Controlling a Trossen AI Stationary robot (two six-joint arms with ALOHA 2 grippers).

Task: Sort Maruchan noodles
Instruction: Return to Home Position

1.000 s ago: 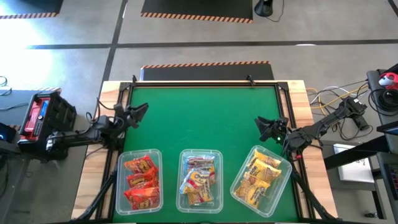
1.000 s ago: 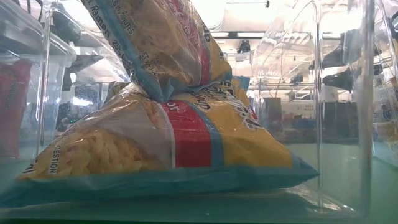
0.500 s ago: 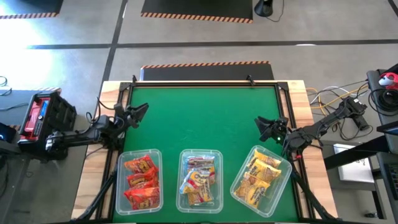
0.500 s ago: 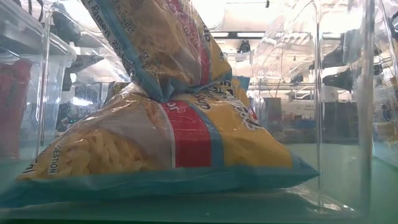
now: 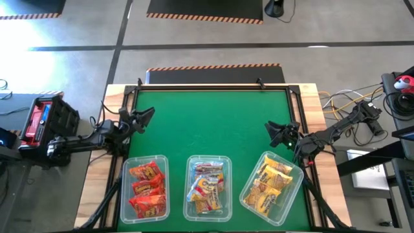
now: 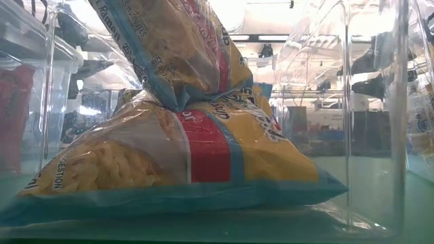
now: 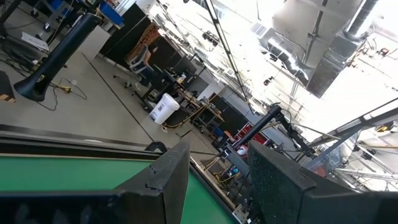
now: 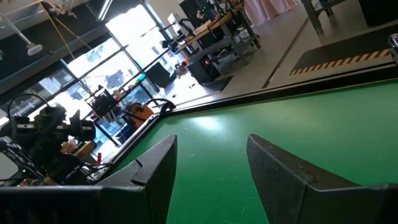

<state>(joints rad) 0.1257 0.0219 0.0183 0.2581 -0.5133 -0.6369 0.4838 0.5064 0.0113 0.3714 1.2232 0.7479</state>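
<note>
Clear bin, yellow packets fill low view; text cropped.

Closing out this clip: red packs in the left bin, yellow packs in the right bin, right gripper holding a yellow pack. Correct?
No: the right gripper is open and holds nothing, as the right wrist view shows. The rest is as you say.

1. High view: overhead, aimed down at a slant, wide enough for the whole green table, both arms and three clear bins along one edge.
2. Low view: table-top height, level, so close that noodle packets fill the frame.
3. Left wrist view: past the left gripper, tilted up into the room.
4. Right wrist view: past the right gripper, low across the same green surface.
</note>
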